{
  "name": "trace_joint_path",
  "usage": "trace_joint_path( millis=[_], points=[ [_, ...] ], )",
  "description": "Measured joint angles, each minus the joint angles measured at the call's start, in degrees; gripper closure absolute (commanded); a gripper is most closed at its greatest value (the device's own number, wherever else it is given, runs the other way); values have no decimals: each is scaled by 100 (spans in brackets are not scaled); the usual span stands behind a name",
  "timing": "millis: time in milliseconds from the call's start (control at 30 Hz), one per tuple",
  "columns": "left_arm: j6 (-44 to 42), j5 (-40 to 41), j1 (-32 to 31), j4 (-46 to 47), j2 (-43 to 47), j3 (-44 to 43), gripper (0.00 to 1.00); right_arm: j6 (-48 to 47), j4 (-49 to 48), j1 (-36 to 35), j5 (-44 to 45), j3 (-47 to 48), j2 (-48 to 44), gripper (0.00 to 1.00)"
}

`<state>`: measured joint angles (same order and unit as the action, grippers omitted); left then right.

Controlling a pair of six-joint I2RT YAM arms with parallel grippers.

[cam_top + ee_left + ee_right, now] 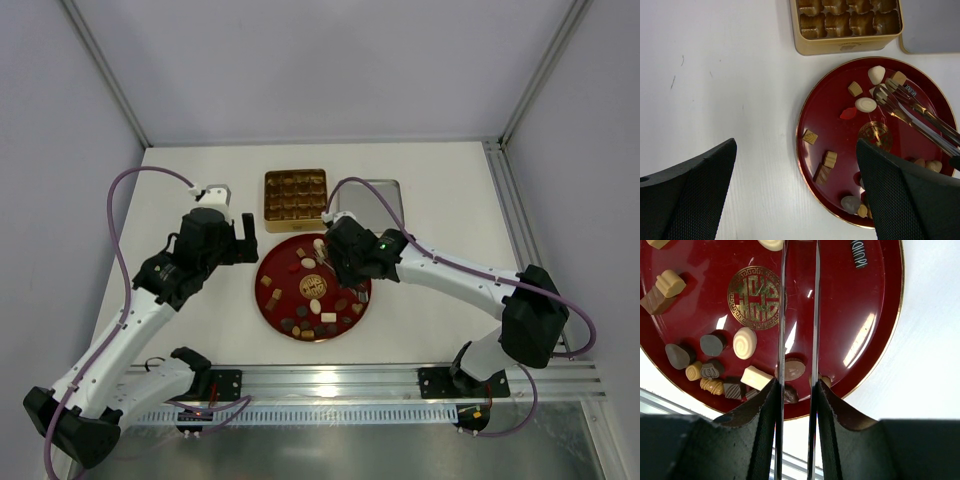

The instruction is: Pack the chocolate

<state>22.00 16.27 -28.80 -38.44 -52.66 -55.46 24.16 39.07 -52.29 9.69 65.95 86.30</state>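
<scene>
right gripper point(796, 390) clamped on silver metal tongs point(888, 97): straddle 1 cream oval chocolate point(866, 104) near the back of round red plate point(825, 107), then squeeze gently.

Top camera looks down from high at the near edge, whole table point(200, 190) in shot. Left wrist camera sits mid-height, facing down on the plate point(830, 130) and box point(840, 47). Right wrist camera is close over the plate, which all three share.
</scene>
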Motion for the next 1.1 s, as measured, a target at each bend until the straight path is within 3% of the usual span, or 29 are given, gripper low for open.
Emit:
trace_joint_path(
  millis=[1100],
  points=[
    [0, 0, 0, 0, 0, 0, 0, -72, 509, 24, 175, 638, -339, 69]
  ],
)
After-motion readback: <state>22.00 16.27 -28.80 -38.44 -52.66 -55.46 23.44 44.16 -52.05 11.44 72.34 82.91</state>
